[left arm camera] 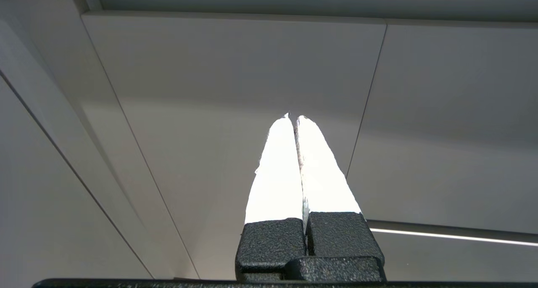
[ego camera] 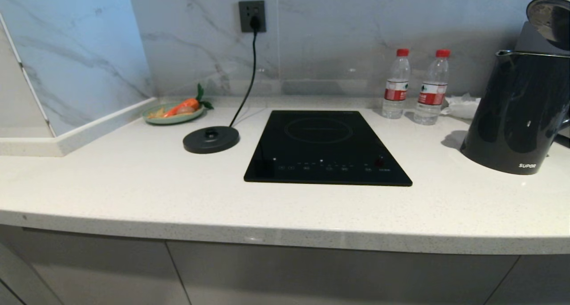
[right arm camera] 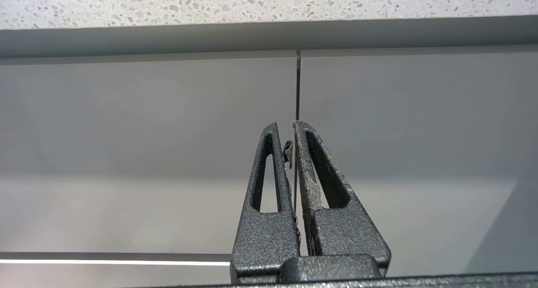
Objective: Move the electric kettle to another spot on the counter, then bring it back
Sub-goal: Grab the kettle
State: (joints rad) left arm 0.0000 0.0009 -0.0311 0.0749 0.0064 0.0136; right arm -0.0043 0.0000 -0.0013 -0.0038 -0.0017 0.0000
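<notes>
Both claws, left claw (left arm camera: 293,119) and right claw (right arm camera: 285,127), hang pressed closed and empty before grey cabinet fronts (right arm camera: 147,124).

walls: grey-veined marble panels (ego camera: 356,33) rising behind and at the left corner | socket: dark wall outlet (ego camera: 252,16) sitting on the back wall with a plug in it | furniture: flat grey cabinet doors (ego camera: 338,274) running below | light: soft daylight glancing off the glossy wall
</notes>
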